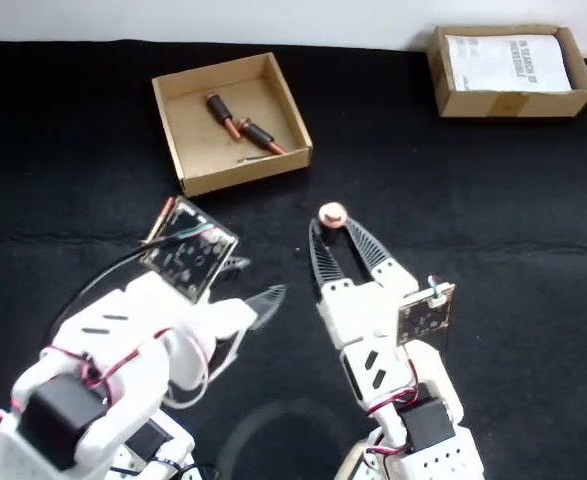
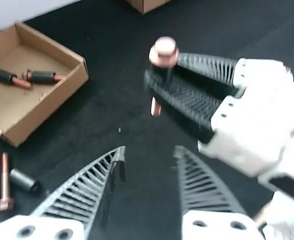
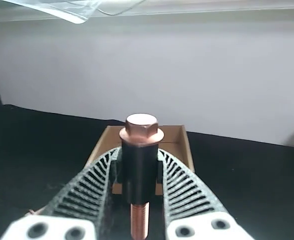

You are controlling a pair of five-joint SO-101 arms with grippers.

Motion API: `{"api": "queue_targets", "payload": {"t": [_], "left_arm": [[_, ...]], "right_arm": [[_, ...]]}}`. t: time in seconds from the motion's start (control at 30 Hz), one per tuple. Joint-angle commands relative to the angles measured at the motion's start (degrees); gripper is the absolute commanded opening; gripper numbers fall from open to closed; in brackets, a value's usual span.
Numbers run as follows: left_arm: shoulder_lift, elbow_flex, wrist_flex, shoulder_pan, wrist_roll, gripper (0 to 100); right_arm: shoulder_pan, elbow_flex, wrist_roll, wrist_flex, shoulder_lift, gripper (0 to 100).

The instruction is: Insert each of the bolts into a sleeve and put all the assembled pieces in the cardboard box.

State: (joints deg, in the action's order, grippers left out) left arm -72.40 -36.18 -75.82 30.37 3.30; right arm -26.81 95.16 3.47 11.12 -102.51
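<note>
The copper bolt (image 3: 141,129) passes through the black sleeve (image 3: 136,172), which hides its middle, and its threaded tip is cut off by the right wrist view's edge. The sleeve and the right gripper (image 3: 137,156) cover most of the cardboard box (image 3: 176,135) behind them. From the high view the bolt's head hides the sleeve beneath it, and a circuit board (image 1: 188,252) covers much of the left gripper (image 2: 149,150). In the left wrist view the right gripper is blurred, the cardboard box runs off the edge, and a second box (image 2: 147,4) shows just a corner.
</note>
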Motion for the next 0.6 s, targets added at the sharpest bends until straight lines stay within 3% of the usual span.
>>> {"api": "queue_targets", "payload": {"t": [0.0, 0.13, 0.2, 0.43, 0.57], "left_arm": [[-4.6, -1.5, -1.8, -0.7, -0.4, 0], [-12.6, -8.6, -1.8, -0.7, -0.4, 1], [-16.8, -13.4, -1.3, -1.5, -0.4, 1], [-32.3, -36.9, 12.0, -18.1, -0.4, 1], [-31.2, -43.5, 21.4, -23.9, -0.1, 1]], "right_arm": [[3.8, -0.4, 0.1, -1.5, 0.1, 0.8], [5.4, -5.5, -0.6, -1.5, 0.3, 0.8], [5.1, -7.0, -5.6, -1.5, 0.3, 0.8], [2.6, -4.8, -22.0, -15.4, 0.4, 0.8], [-0.2, -4.7, -26.8, -18.4, 0.4, 0.8]]}}
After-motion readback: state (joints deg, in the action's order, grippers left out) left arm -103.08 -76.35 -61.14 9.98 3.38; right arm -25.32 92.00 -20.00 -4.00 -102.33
